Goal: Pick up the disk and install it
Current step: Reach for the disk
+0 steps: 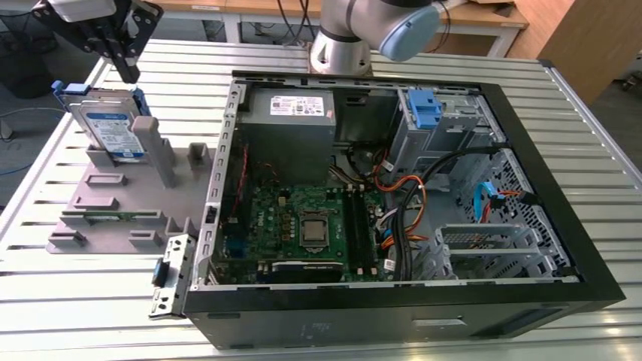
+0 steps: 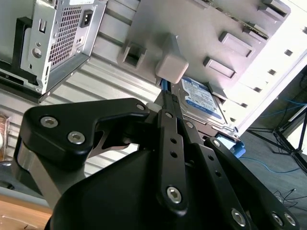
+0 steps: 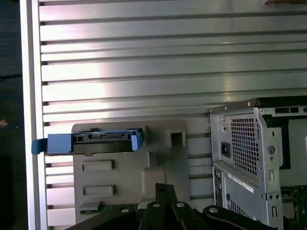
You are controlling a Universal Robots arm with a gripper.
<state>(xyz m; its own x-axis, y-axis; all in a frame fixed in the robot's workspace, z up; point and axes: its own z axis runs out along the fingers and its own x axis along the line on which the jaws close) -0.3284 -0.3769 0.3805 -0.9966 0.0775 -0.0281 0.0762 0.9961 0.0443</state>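
The disk, silver-grey with a white-and-blue label and blue side rails, stands on edge on the grey plastic stand, leaning against an upright post. My gripper hangs just above and behind its top edge, apart from it, fingers drawn together with nothing between them. The second wrist view has the fingertips close to the post, with the disk lying beyond them. Seen edge-on in the first wrist view, the disk sits at the stand's far end, ahead of the gripper.
An open computer case lies at the exterior view's right of the stand, holding a power supply, motherboard, cables, a drive bay with a blue latch and a metal cage. The slatted metal table surrounds both.
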